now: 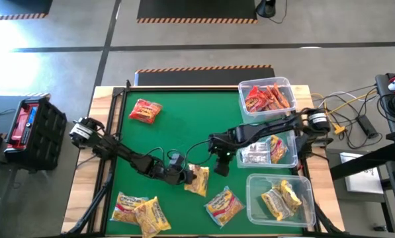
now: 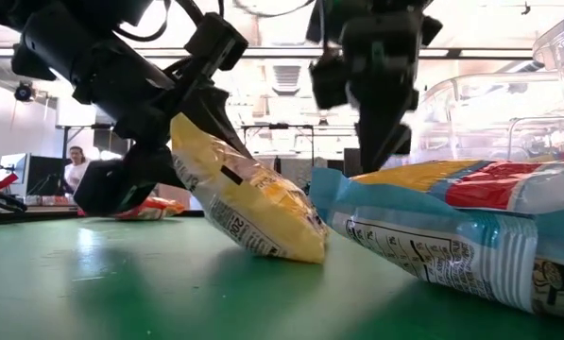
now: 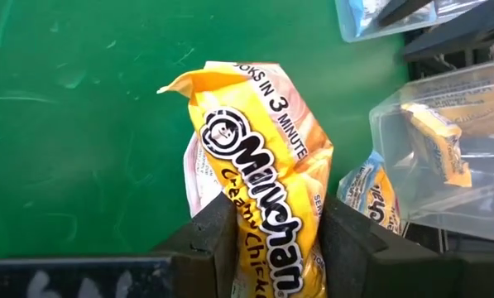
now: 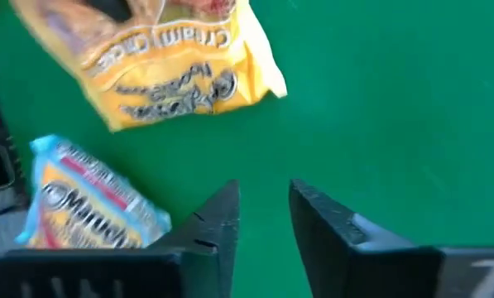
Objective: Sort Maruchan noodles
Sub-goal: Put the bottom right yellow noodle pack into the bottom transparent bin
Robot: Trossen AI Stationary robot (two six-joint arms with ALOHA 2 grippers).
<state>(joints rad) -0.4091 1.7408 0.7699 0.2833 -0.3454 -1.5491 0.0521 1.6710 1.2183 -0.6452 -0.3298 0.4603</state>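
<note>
— Where did you have the left fingers (image 3: 271,248)?

— I had them clamped on a yellow-orange crinkly plastic Maruchan noodle packet (image 3: 263,165), one finger pressing each side. The packet stood tilted, its far end sticking out past the fingertips, its lower corner touching the green surface (image 1: 184,125).

— And the right fingers (image 4: 263,219)?

— Parted a little, with nothing between them, hanging just above the surface. The held packet lay just beyond their tips, and a flat blue-and-yellow plastic noodle packet (image 4: 89,199) lay beside one finger.

— The rest of the packets?

— A red crinkly packet (image 1: 145,110) lay well away from both sets of fingers. Two yellow packets (image 1: 139,210) lay near the left arm. The three clear rectangular plastic bins (image 1: 296,180) beyond my right fingers already held packets: red, blue-white and yellow.
</note>
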